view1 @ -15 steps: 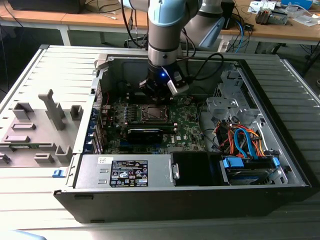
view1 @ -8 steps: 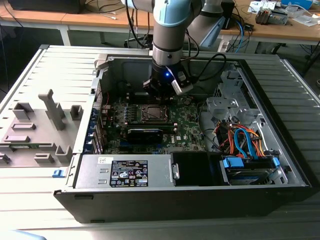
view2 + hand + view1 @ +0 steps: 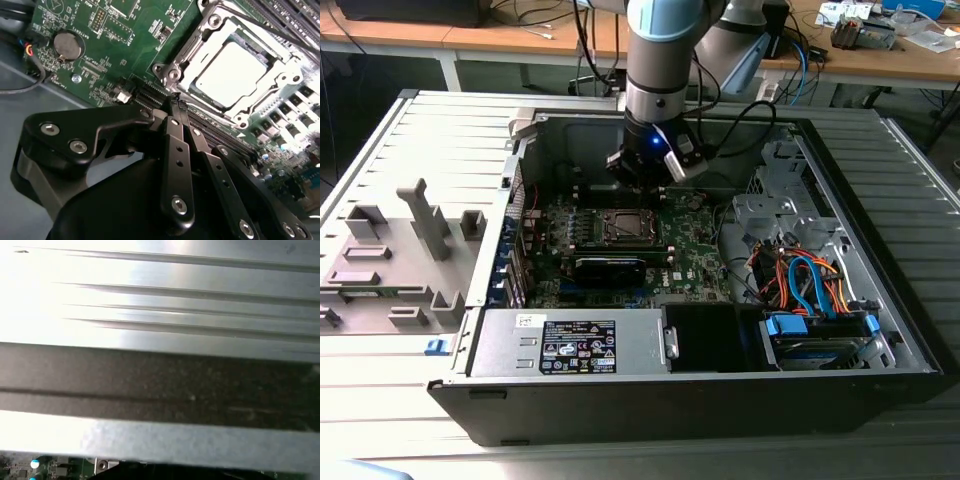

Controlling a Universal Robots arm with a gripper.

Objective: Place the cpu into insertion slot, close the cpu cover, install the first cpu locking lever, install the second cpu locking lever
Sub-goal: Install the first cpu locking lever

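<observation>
1. gripper pinched together, empty, hanging just beside the insertion slot
2. one cpu seated inside, the cpu cover lying over its edges
3. one coin battery at ten o'clock on the motherboard
</observation>
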